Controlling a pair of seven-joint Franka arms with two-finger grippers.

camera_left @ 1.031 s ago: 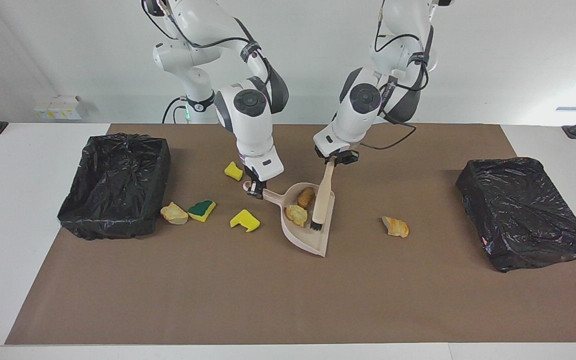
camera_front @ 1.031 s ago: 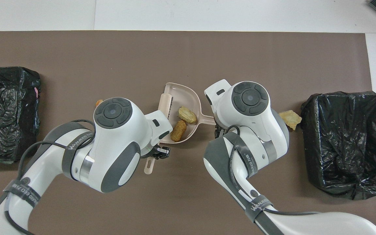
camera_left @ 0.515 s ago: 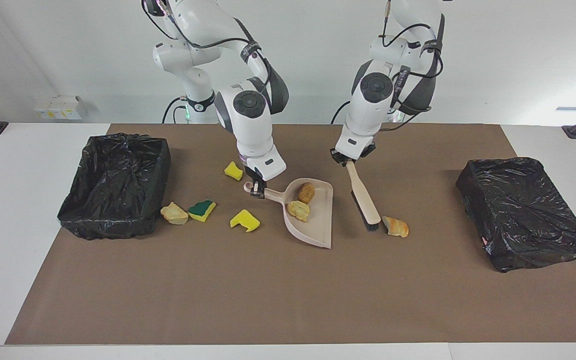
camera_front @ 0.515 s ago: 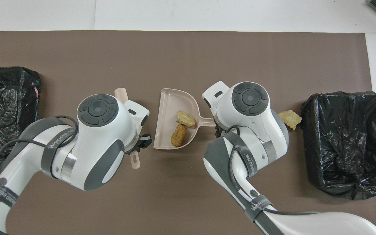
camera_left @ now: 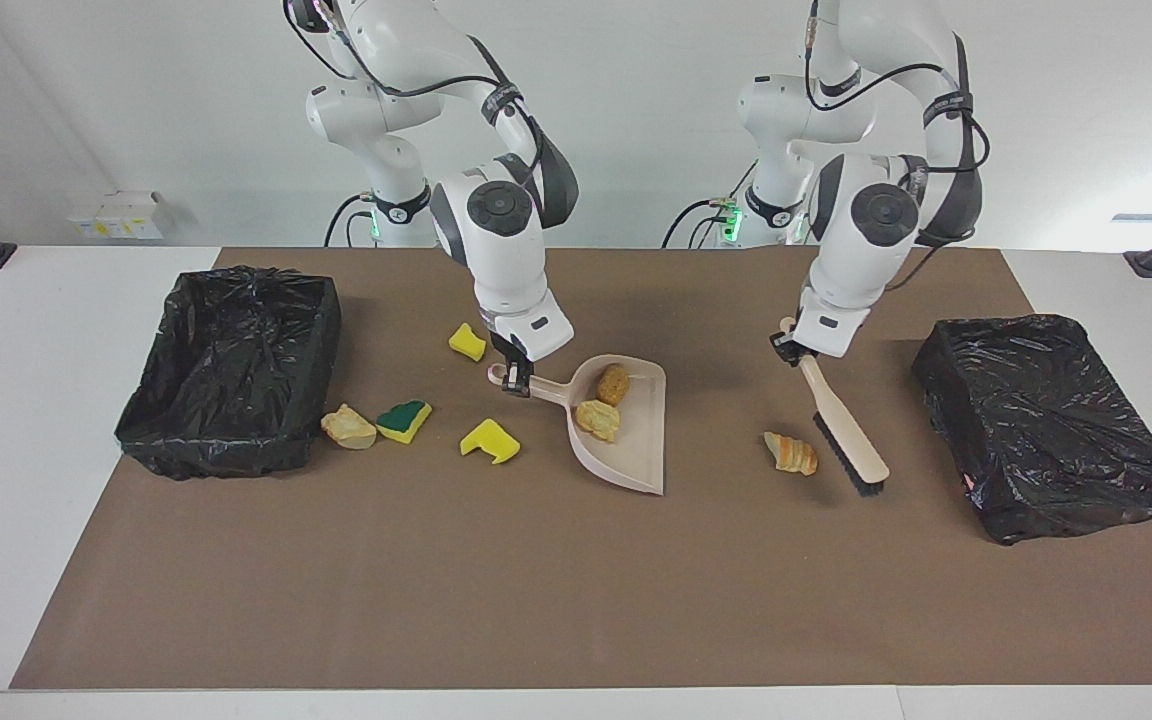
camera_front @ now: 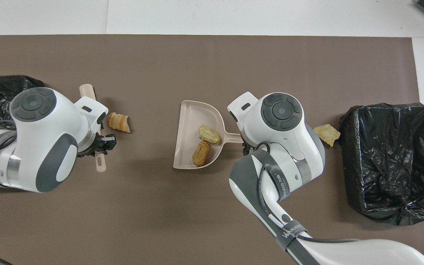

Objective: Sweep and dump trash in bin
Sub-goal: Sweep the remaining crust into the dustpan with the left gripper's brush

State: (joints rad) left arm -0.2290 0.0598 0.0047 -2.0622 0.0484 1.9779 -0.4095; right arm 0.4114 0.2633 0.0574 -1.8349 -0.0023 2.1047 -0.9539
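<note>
Left claw (camera_left: pixel 794 349) is clamped on the brush (camera_left: pixel 844 432) right beside a bread chunk (camera_left: pixel 791 453), right claw (camera_left: pixel 513 380) gripping the dustpan (camera_left: pixel 626 440) handle.

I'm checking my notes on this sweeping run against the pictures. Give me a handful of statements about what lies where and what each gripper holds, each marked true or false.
1. Two bread chunks lie in the dustpan. True.
2. The left gripper holds the dustpan's handle. False: it is shut on the brush; the right gripper holds the dustpan.
3. The brush head stands beside a crusty chunk, toward the left arm's end of the table. True.
4. The green-topped sponge lies in the dustpan. False: it lies on the mat beside a bread piece, near the open bin.
5. All the trash has been dumped. False: scraps lie on the mat.
</note>
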